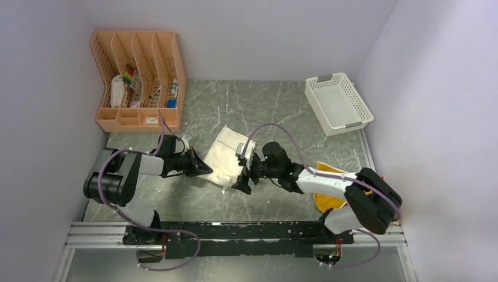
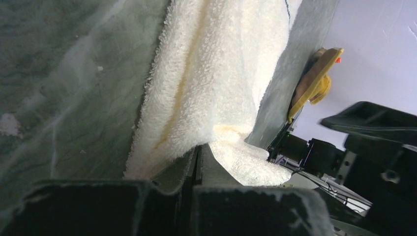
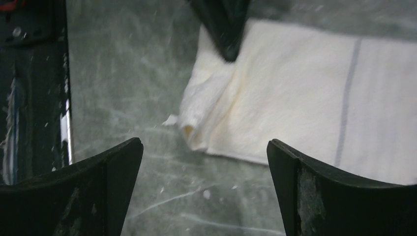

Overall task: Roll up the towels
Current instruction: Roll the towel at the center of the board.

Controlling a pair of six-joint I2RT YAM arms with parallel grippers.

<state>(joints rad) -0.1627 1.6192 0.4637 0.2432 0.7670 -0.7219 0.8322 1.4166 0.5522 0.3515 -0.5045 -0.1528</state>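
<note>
A cream-white towel (image 1: 226, 155) lies folded flat on the grey marble table (image 1: 282, 111), with a thin grey stripe across it (image 3: 346, 88). My left gripper (image 1: 205, 168) is shut on the towel's left edge. In the left wrist view the terry cloth (image 2: 216, 73) bunches at the closed tips of this gripper (image 2: 199, 150). My right gripper (image 1: 242, 183) stands wide open at the towel's near corner (image 3: 192, 140). Bare table and, beyond the tips, the towel's folded corner show between the right gripper's fingers (image 3: 202, 147). A mustard-yellow towel (image 1: 329, 201) lies under the right arm, also seen as a yellow cloth (image 2: 312, 83) from the left wrist.
An orange file organiser (image 1: 138, 79) stands at the back left, close behind the left arm. A white mesh basket (image 1: 339, 103) sits at the back right. Walls close in on both sides, and a black rail (image 1: 246, 232) runs along the near edge.
</note>
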